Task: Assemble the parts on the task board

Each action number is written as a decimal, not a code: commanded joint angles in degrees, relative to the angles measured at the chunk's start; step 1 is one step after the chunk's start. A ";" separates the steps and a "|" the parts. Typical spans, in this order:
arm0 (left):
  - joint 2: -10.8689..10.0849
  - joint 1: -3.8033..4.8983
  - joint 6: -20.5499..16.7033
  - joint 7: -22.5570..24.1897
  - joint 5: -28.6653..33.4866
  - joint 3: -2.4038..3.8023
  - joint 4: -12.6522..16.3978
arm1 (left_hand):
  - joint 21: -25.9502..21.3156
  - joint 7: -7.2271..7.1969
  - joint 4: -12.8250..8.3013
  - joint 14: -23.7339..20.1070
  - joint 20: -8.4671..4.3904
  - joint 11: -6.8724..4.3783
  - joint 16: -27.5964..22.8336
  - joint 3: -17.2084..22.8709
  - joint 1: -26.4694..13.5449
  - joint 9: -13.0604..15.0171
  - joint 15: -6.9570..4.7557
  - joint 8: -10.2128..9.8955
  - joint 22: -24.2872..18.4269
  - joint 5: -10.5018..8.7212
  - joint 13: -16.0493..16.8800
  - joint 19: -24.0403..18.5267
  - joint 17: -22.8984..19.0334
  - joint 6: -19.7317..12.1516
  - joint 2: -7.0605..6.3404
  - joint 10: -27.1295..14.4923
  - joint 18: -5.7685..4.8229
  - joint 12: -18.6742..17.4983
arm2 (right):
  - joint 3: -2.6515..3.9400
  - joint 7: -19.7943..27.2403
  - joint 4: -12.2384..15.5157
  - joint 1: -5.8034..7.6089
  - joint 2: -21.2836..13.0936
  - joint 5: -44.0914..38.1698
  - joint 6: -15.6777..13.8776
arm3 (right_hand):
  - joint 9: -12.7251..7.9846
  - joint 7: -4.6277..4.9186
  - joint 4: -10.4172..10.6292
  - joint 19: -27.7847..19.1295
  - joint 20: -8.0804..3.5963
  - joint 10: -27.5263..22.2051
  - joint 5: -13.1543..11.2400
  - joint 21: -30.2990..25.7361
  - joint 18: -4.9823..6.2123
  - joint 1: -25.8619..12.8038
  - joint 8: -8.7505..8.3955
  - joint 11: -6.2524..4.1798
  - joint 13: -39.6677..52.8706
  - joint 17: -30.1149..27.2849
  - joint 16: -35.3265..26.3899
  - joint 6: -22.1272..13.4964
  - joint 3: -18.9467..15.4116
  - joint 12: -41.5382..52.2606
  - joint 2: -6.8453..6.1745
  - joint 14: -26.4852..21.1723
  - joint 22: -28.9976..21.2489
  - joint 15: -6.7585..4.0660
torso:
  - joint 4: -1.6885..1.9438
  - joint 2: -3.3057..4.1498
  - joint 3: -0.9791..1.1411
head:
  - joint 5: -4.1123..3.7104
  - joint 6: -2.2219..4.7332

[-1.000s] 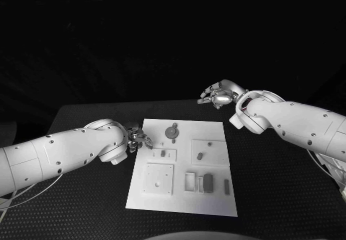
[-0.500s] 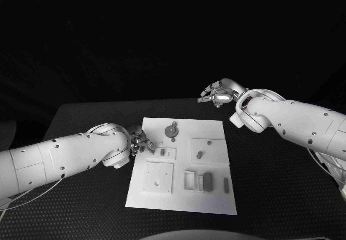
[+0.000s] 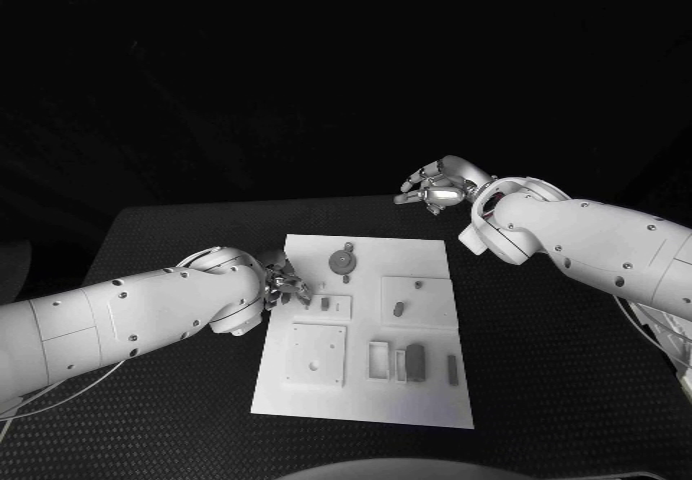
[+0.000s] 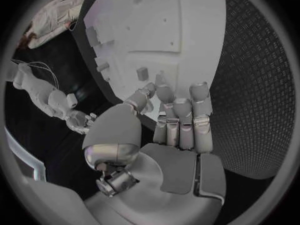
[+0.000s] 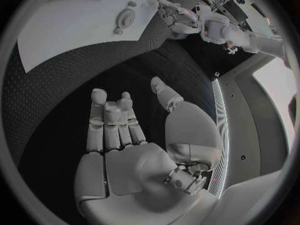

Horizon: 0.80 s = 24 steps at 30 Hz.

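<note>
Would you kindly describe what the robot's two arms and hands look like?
Both arms, left arm and right arm, are smooth white shells dotted with small dark screw holes. Thin pale cables trail beneath each. The left hand and right hand are silver metal with segmented fingers.

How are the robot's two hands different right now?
The left hand reaches low at the task board edge; the right hand hangs off beyond the board's far corner. Left fingers point at the parts; right fingers face bare table. The left most likely holds a small part; the right holds nothing.
</note>
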 commanded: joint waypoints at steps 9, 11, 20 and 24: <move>0.14 -0.04 1.87 -0.64 -1.59 -0.01 0.05 | 0.40 -0.01 -2.47 1.95 -1.39 -0.43 0.18 2.75 0.85 7.36 -2.35 4.73 1.16 0.25 -0.10 1.79 0.09 0.58 0.83 0.87 1.52 0.26 | 0.03 0.26 0.11 -0.01 -0.05 0.00 0.60 | -0.07 0.39 0.35 -0.06 0.04 -0.31 0.18 -0.36 0.66 -0.45 -0.25 0.05 -0.08 -0.08 0.32 0.05 -0.01 0.38 0.18 -0.47 0.70 0.08 | 0.06 -0.03 -0.04 | -0.07 -0.33; 0.14 -0.05 1.89 -0.65 -2.26 -0.01 0.05 | 0.40 -0.01 -2.48 1.96 -1.39 -0.43 0.18 2.76 0.85 7.36 -2.35 4.73 1.15 0.25 -0.11 1.79 0.09 0.57 0.83 0.87 1.51 0.26 | 0.03 0.24 0.11 -0.01 -0.07 0.00 0.58 | -0.07 0.39 0.35 -0.06 0.04 -0.31 0.18 -0.36 0.66 -0.45 -0.25 0.05 -0.08 -0.08 0.32 0.05 -0.01 0.38 0.18 -0.48 0.70 0.08 | 0.06 -0.02 -0.05 | -0.06 -0.33; 0.42 -0.47 1.89 -0.63 -2.29 -0.05 -0.23 | 0.41 -0.01 -2.47 1.96 -1.38 -0.43 0.17 2.77 0.82 7.38 -2.35 4.71 1.15 0.24 -0.12 1.79 0.10 0.55 0.84 0.87 1.49 0.26 | 0.03 0.23 0.12 -0.01 -0.06 -0.01 0.56 | -0.07 0.39 0.35 -0.06 0.04 -0.32 0.18 -0.36 0.66 -0.44 -0.25 0.05 -0.10 -0.09 0.33 0.04 -0.01 0.39 0.19 -0.48 0.70 0.08 | 0.06 -0.02 -0.04 | -0.09 -0.37; 0.57 -0.73 1.76 -0.60 -2.30 -0.05 -0.45 | 0.41 -0.01 -2.46 1.96 -1.37 -0.43 0.16 2.77 0.80 7.38 -2.35 4.71 1.14 0.24 -0.13 1.79 0.10 0.54 0.83 0.87 1.48 0.27 | 0.03 0.24 0.11 -0.01 -0.07 -0.01 0.57 | -0.07 0.39 0.35 -0.06 0.04 -0.32 0.18 -0.36 0.66 -0.44 -0.25 0.05 -0.11 -0.10 0.33 0.04 0.00 0.40 0.19 -0.48 0.70 0.08 | 0.02 -0.03 -0.05 | -0.15 -0.40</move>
